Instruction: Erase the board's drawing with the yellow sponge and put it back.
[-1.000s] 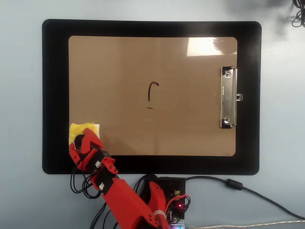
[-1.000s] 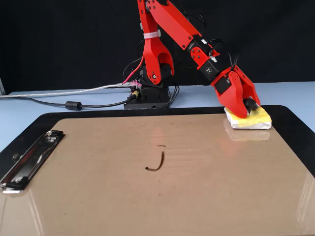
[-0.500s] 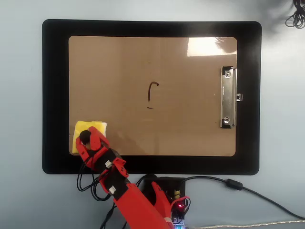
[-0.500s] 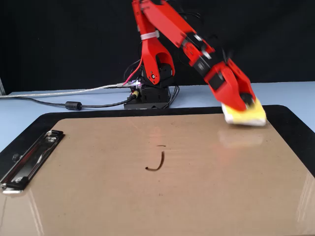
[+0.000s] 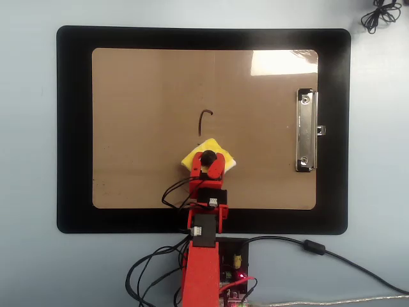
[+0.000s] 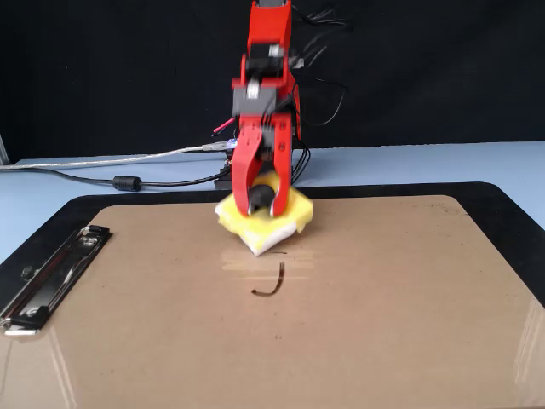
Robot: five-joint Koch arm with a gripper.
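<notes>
The gripper (image 5: 206,164) has carried the yellow sponge (image 5: 208,157) from the board's (image 5: 147,83) corner (overhead view) to just beside the drawing (image 5: 204,121).

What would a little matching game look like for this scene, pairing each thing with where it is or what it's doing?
Things:
1. yellow sponge
2. drawing
3. metal clip
4. black mat

Descriptions:
A. lies under the board, framing it
B. held by its black knob in the red hand
C. dark hook stroke mid-board
D. at the board's right short edge in the overhead view

Pairs: 1-B, 2-C, 3-D, 4-A
</notes>
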